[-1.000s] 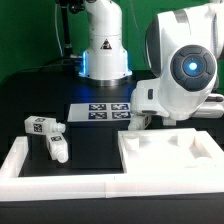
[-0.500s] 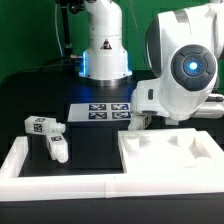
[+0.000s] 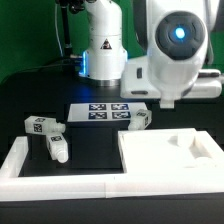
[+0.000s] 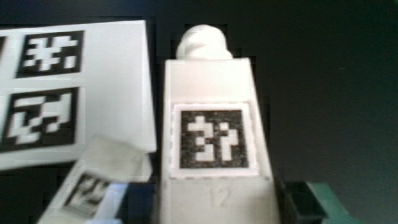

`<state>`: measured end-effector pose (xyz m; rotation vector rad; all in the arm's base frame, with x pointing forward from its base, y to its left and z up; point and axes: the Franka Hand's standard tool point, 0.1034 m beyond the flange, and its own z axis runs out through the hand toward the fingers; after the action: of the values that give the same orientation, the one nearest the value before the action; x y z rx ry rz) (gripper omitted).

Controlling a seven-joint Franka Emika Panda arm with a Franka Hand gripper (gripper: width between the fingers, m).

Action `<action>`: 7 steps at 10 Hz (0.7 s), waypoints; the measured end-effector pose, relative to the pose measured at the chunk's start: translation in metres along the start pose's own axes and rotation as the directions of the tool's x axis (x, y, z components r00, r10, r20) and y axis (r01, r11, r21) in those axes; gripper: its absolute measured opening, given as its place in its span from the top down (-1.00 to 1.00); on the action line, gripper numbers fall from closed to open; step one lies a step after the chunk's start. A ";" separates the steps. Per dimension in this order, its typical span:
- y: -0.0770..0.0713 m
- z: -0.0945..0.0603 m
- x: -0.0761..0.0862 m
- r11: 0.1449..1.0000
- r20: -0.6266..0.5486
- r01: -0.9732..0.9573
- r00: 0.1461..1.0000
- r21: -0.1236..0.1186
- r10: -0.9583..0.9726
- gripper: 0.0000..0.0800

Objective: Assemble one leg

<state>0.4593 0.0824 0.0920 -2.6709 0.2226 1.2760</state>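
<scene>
My gripper (image 4: 222, 205) is shut on a leg (image 4: 210, 130), a white peg with a black-and-white tag; its dark fingers (image 4: 143, 200) press both sides of the peg's base. In the exterior view the held leg (image 3: 137, 118) hangs under the gripper (image 3: 138, 110), well above the table, right of the marker board (image 3: 100, 110) and behind the large white panel (image 3: 170, 155). Two more legs (image 3: 42, 125) (image 3: 57, 148) lie on the table at the exterior view's left.
A white L-shaped rail (image 3: 60, 185) runs along the front and the exterior view's left. The marker board also shows in the wrist view (image 4: 63, 80) beside the held leg. The robot base (image 3: 102, 50) stands at the back.
The arm has risen and shifted toward the exterior view's left. Another leg, low beside the panel corner before, still lies there.
</scene>
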 end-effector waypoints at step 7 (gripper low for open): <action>0.033 -0.053 0.012 0.918 -0.042 0.026 0.999 0.396 -0.010 0.29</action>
<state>0.4997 0.0379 0.1124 -2.3445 0.4136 1.0406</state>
